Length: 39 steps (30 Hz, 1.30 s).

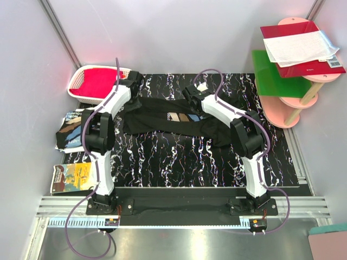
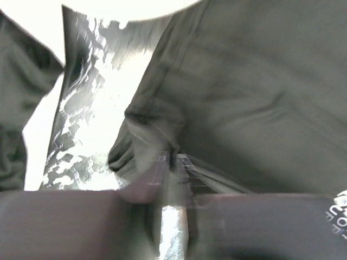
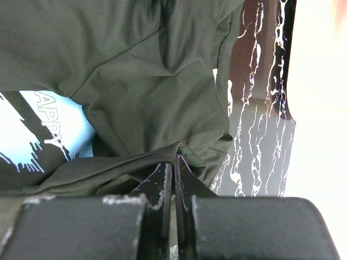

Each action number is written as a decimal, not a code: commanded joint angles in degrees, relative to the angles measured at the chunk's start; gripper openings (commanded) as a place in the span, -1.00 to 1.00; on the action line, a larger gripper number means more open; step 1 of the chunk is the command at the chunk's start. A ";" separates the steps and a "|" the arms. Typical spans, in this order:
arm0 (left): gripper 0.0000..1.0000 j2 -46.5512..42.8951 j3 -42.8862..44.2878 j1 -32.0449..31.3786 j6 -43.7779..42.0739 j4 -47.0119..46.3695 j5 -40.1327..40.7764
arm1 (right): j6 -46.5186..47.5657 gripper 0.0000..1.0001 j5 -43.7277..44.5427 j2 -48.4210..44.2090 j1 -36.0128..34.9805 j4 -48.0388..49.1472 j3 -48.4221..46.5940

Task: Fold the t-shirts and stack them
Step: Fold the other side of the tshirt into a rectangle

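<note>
Black t-shirt (image 1: 157,116) was judged limp and light; left gripper (image 2: 171,161) and right gripper (image 3: 174,162) were each pinched shut on an edge fold, a sound hold.

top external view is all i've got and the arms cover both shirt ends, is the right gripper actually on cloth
observer: yes. In the right wrist view the right gripper has its jaws shut on a raised fold of the black t-shirt.
operator: and the left one
observer: the left gripper has its fingertips close together at a bunched fold of the shirt. That view is blurred, so I can't tell whether it grips.
operator: any print near the right one
observer: yes, a light blue brush stroke with white lettering lies just left of that fold.
</note>
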State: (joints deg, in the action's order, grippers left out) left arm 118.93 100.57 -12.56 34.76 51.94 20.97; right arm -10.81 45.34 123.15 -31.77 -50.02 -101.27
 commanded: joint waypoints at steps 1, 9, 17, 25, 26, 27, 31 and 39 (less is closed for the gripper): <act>0.90 5.34 5.86 0.69 -0.84 -0.19 -1.81 | 0.17 -0.95 1.77 0.86 0.66 1.59 -2.70; 0.98 -9.49 -10.39 -2.38 0.39 -6.85 -3.22 | 2.10 -0.95 5.11 -0.19 0.92 1.94 -3.75; 0.98 -11.89 -11.36 -4.41 -1.71 -6.50 -5.06 | 8.52 -0.92 15.29 6.99 4.16 5.81 -14.29; 0.98 -11.09 -14.87 -5.20 -2.16 -6.41 -4.98 | 7.92 0.99 15.31 5.80 4.44 5.72 -12.75; 0.97 -11.18 -15.32 -5.46 -1.90 -6.50 -4.89 | 6.95 0.99 12.61 2.74 4.17 5.72 -11.24; 0.98 -11.09 -15.58 -5.55 -1.89 -6.50 -4.89 | 5.55 1.00 10.66 1.14 3.74 5.81 -8.01; 0.98 -11.00 -16.81 -6.16 -1.80 -6.42 -4.97 | 2.73 0.97 3.64 -6.76 3.03 6.86 -2.09; 0.98 -11.18 -17.25 -7.48 -1.54 -6.42 -4.80 | 2.37 0.91 -2.46 -14.43 0.84 8.36 2.30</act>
State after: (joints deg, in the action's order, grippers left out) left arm 108.49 83.77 -19.42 33.21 46.70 16.43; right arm -6.63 45.87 114.48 -29.12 -44.18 -100.14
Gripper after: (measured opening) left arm 0.987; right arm 0.958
